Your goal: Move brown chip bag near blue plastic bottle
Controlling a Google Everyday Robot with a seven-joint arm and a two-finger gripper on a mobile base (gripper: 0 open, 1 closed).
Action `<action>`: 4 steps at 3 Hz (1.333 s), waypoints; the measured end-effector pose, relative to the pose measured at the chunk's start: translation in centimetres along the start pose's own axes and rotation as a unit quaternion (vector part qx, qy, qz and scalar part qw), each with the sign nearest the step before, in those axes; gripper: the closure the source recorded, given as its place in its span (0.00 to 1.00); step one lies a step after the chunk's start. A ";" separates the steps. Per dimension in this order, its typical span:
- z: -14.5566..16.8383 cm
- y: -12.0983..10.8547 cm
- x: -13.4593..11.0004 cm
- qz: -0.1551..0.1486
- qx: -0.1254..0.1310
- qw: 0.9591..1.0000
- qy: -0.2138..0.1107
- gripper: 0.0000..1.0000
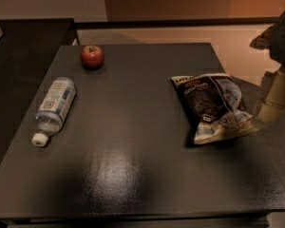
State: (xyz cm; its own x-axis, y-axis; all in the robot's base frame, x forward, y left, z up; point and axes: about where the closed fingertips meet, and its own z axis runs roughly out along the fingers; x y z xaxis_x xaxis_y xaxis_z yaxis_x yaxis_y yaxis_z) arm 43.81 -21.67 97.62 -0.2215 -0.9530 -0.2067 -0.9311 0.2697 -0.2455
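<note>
Brown bag (213, 106) on the right, bottle (54, 109) on the left, gripper (270, 99) at the bag's right edge.
The bag lies flat on the dark table (133, 175), well apart from the bottle, which rests on its side, cap toward the near-left corner, with an apple (92, 56) behind it. The gripper hangs just beside the bag's near-right corner; its grip is open. My judgement: pinch the crimped edge firmly, since crinkly film may slip. Lift clear, carry left across the bare middle, and set down short of the bottle, which could roll if nudged.
</note>
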 end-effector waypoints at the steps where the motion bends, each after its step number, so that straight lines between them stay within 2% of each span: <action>1: 0.0 0.0 0.0 0.000 0.000 1.000 0.000 0.00; 2: 0.7 -0.6 -0.5 0.018 -0.002 1.000 -0.003 0.00; 3: 2.5 -1.9 -0.8 0.069 -0.010 0.998 -0.004 0.00; 4: 5.1 -3.4 -1.1 0.146 -0.027 0.989 0.008 0.00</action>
State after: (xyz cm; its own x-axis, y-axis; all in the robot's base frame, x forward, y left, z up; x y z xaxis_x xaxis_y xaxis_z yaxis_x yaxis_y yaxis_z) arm 48.74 -20.86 93.88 -0.4876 -0.8379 -0.2455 -0.8407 0.5264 -0.1269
